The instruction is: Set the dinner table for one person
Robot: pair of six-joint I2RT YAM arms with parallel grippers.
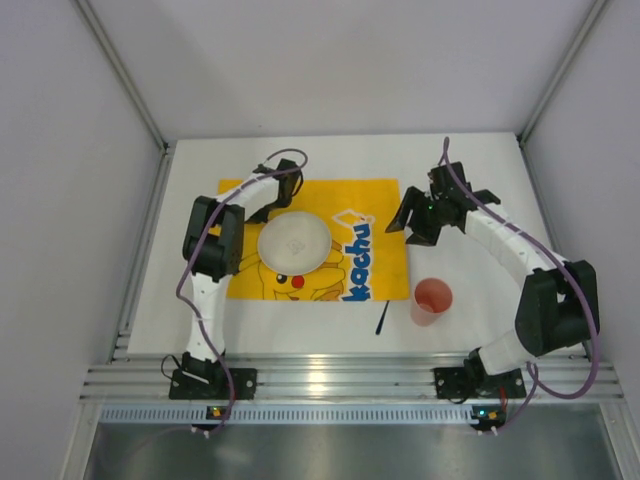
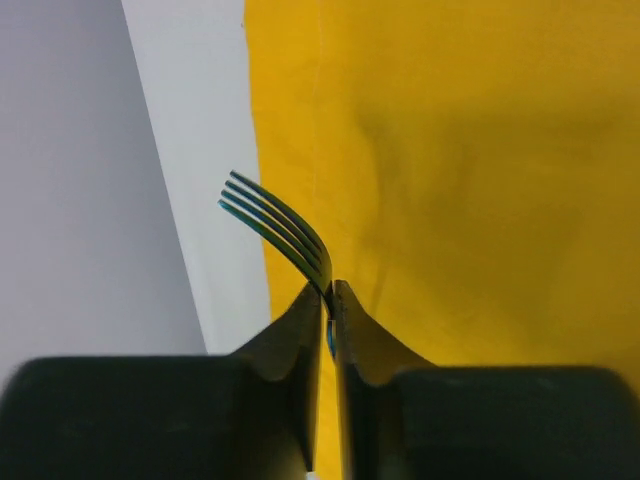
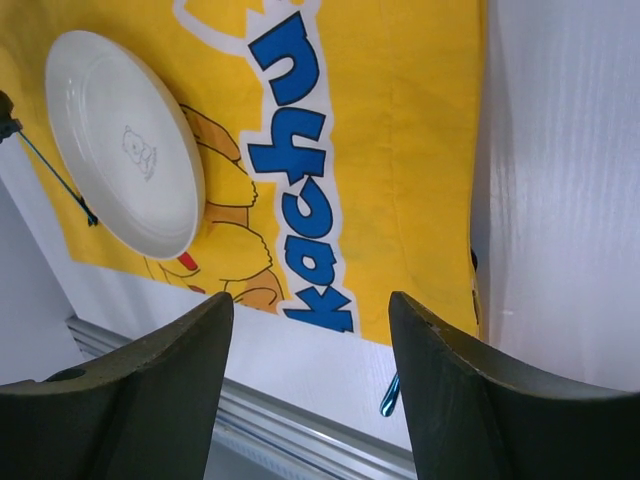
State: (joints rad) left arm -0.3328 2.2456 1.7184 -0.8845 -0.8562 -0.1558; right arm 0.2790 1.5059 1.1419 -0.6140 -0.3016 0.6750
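the large flat white rectangular desk (image 1: 330,160), with a ribbed aluminium rail along its near edge, carries a yellow pikachu-print cloth (image 1: 380,200) laid left of centre. a round white ceramic plate (image 1: 293,243) sits on the cloth. the left jaws are pressed together on the neck of a dark blue metal fork (image 2: 280,228), whose tines curve out over the line where the yellow cloth meets the white desk. the right jaws stand wide apart with nothing between them, hovering near the cloth's right edge. a translucent pink plastic cup (image 1: 432,300) stands upright on the bare desk right of the cloth. a thin dark blue utensil (image 1: 382,318) lies by the cloth's near right corner, too small to tell its kind.
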